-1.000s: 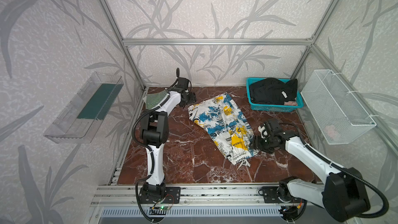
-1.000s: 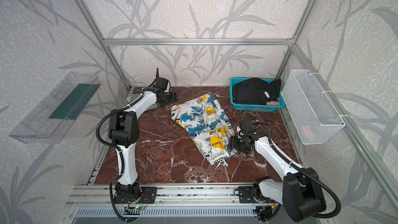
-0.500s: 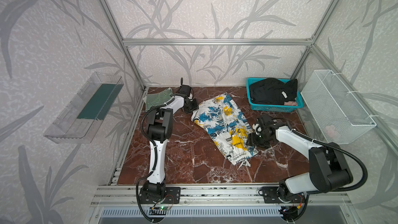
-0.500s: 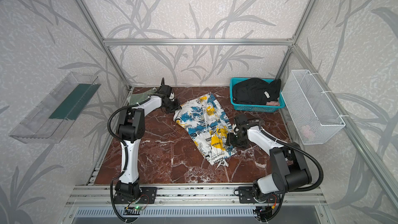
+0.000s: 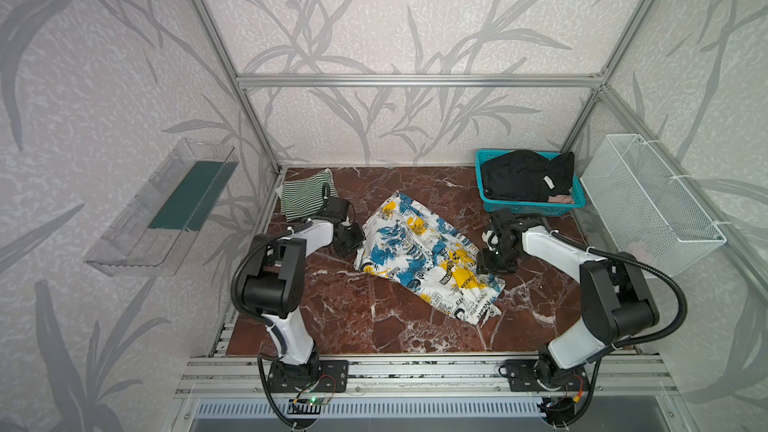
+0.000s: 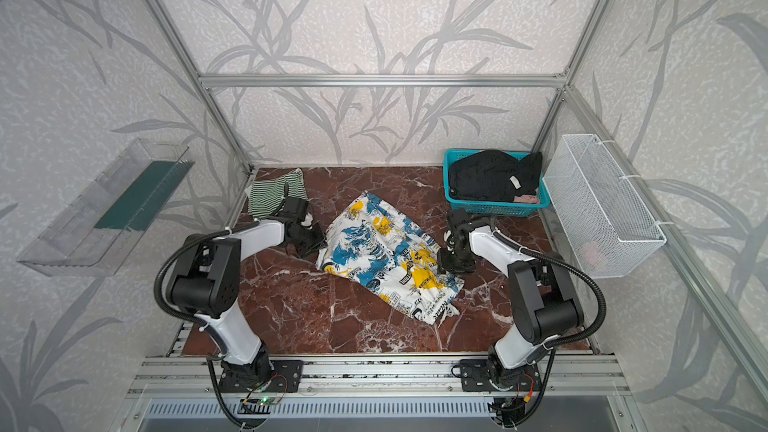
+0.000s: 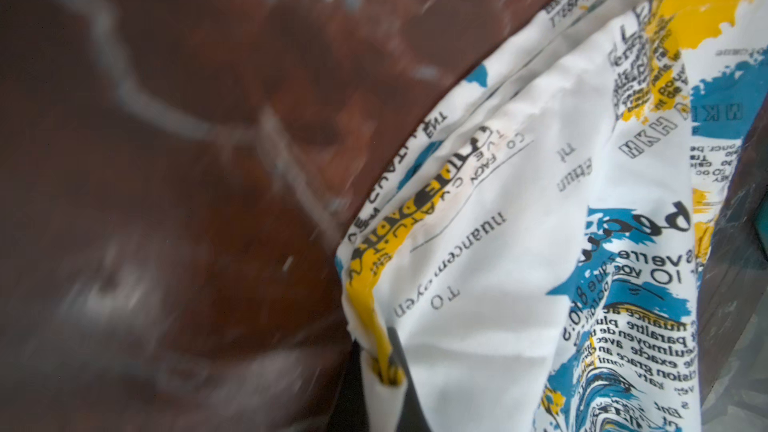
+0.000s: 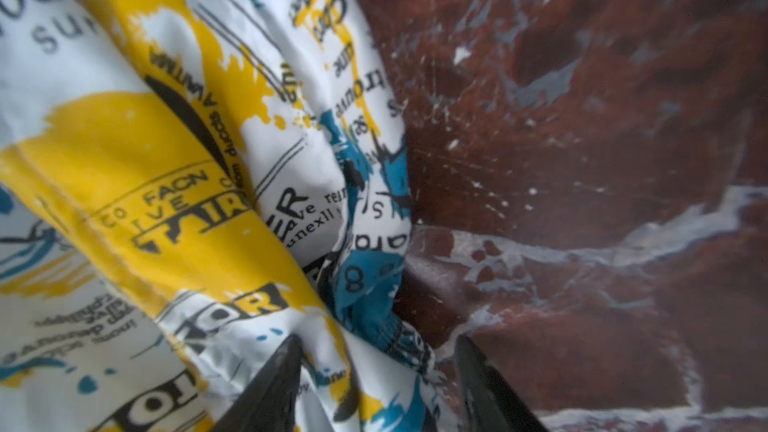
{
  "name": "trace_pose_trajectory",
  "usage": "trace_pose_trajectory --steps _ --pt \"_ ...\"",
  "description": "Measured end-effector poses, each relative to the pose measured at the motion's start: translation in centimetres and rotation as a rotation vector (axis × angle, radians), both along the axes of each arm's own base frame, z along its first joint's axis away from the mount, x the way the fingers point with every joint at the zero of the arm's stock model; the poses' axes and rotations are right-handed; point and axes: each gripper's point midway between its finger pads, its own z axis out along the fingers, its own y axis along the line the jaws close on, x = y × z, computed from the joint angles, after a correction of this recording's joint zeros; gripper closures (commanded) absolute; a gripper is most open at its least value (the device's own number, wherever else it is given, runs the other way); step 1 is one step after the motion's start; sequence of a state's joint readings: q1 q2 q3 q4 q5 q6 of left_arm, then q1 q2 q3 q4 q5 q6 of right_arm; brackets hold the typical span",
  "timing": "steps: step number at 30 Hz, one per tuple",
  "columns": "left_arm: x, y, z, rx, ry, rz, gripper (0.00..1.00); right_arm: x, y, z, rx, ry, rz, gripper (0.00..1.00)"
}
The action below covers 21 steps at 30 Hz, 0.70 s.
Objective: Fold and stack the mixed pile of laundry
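The left gripper (image 7: 384,361) is clenched on the rim of a white cloth garment printed in blue, yellow and black (image 7: 519,243), with a yellow fold of the hem pinched between its dark fingers (image 7: 411,405). In a top view this gripper (image 5: 353,241) sits at the garment's left edge, low over the red-brown marble counter (image 5: 353,317). The right gripper (image 8: 374,367) is released: its two fingers (image 8: 270,388) stand apart, one pressed onto the print and the other on the bare marble, so that the bunched blue edge of the cloth lies between them without being pinched. In a top view it (image 5: 486,261) meets the garment's right edge, across from the left gripper. The printed garment lies rumpled and spread slantwise across the middle of the counter in both top views (image 6: 382,255), its far end toward the back wall and its near end toward the front right. Behind the left gripper, in the back left corner, a green-and-white striped cloth garment (image 5: 305,195) lies flat. In the back right corner a teal plastic lattice basket (image 5: 528,209) holds a black cloth garment (image 5: 523,176), heaped above its rim, with a small pinkish cloth (image 5: 561,199) tucked at its right end. A white wire mesh basket (image 5: 648,201) hangs on the right wall, and a clear plastic tray (image 5: 162,209) on the left wall.
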<state>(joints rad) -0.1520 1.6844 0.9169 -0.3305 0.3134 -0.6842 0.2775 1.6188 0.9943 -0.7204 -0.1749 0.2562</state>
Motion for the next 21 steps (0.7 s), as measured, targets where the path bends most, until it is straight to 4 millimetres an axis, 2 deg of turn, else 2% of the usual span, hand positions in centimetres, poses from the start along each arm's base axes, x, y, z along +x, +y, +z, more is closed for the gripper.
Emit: trace_pose_trajectory --steps 3,5,7,9,12,14,18,21 --pt "-5.7 0.4 -0.3 0.055 0.030 0.023 1.00 0.7 -0.1 0.8 -0.016 -0.019 0.011 0.40" --pt "-8.8 0.5 -0.5 0.098 0.046 0.027 1.00 1.1 -0.1 1.2 -0.018 -0.032 0.019 0.40" --pt "-10.9 0.5 -0.4 0.134 0.052 0.023 0.91 1.5 -0.2 1.6 -0.027 -0.043 0.028 0.39" --pt "-12.3 0.6 0.1 0.158 0.051 0.028 0.76 1.8 -0.3 2.0 -0.039 -0.053 0.038 0.38" --pt "-12.8 1.1 1.5 0.180 0.024 0.051 0.61 1.9 -0.9 2.5 -0.073 -0.072 0.044 0.34" --pt "-12.5 1.5 3.3 0.200 -0.004 0.054 0.56 1.7 -1.4 3.2 -0.097 -0.089 0.044 0.33" --pt "-9.5 1.0 8.0 0.222 -0.134 0.007 0.40 1.4 -2.7 6.3 -0.139 -0.180 0.021 0.32" --pt "-6.7 0.3 10.8 0.255 -0.221 -0.069 0.38 0.8 -3.4 8.2 -0.145 -0.250 -0.013 0.32"
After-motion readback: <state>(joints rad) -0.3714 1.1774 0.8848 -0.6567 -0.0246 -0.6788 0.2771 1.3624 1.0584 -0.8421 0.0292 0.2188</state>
